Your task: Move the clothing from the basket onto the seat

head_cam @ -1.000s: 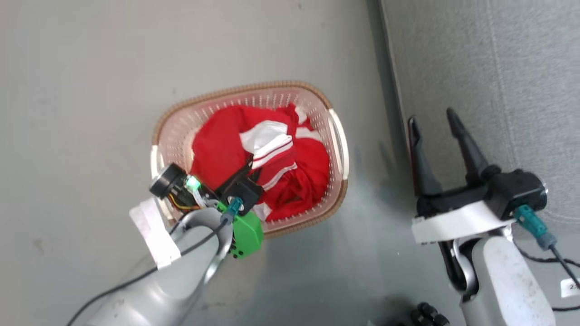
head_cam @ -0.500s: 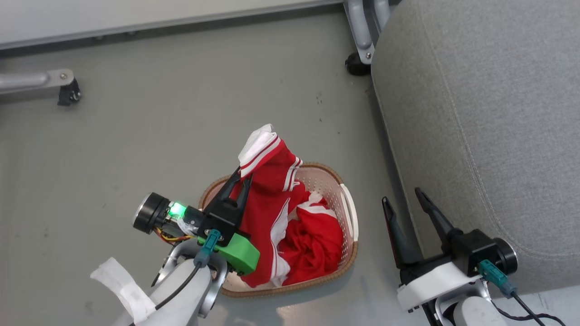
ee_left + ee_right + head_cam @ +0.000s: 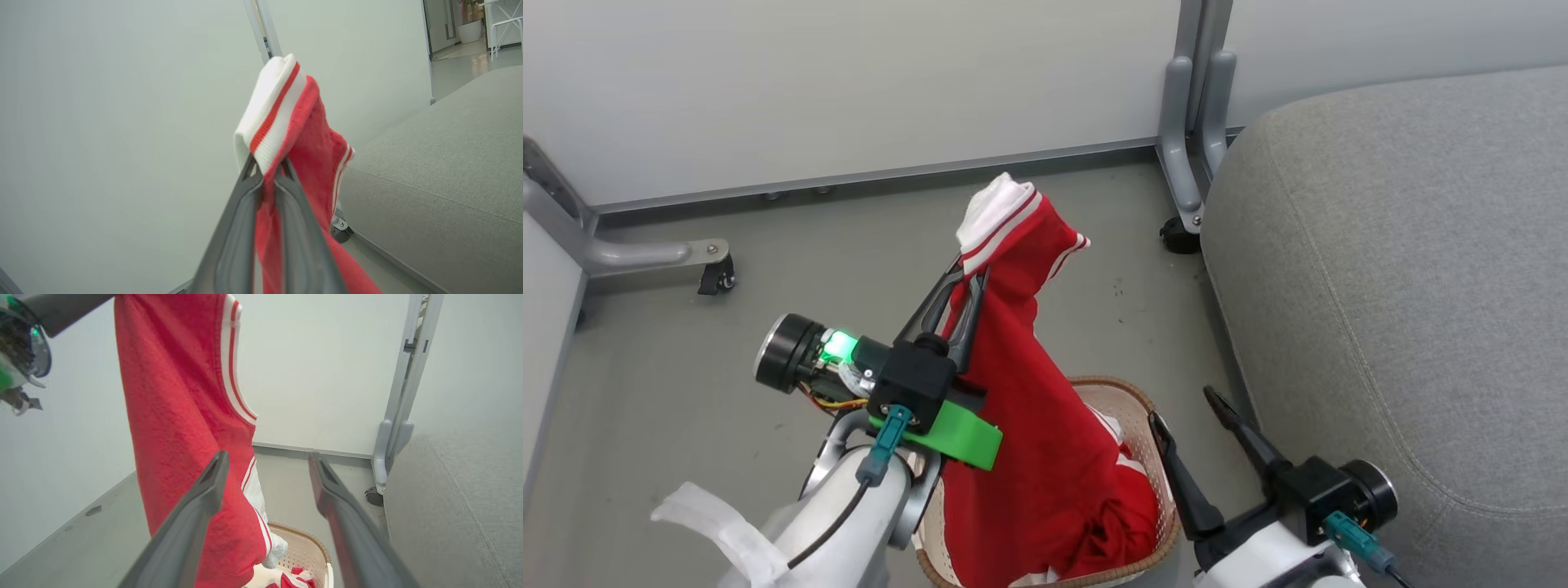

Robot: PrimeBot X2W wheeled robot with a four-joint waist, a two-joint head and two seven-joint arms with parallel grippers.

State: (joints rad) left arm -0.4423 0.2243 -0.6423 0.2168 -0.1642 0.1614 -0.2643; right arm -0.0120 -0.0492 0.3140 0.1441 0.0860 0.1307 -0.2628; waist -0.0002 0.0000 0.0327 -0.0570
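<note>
I am holding my left hand (image 3: 969, 271) raised, fingers pointing level and away toward the wall (image 3: 849, 82). They are pressed together, pinching the clothing (image 3: 1029, 408) just under its white striped cuff. The red garment is hanging down from that hand, its lower end trailing into the basket (image 3: 1123, 386), which is sitting on the grey floor (image 3: 849, 245) below the fingers. My right hand (image 3: 1183, 406) is hovering low beside the basket, fingers spread wide, pointing level and gripping nothing. The seat (image 3: 1380, 286) is lying to the right of both hands, apart from the garment. A grey post (image 3: 1188, 147) on a caster is standing ahead of the right hand, against the wall.
</note>
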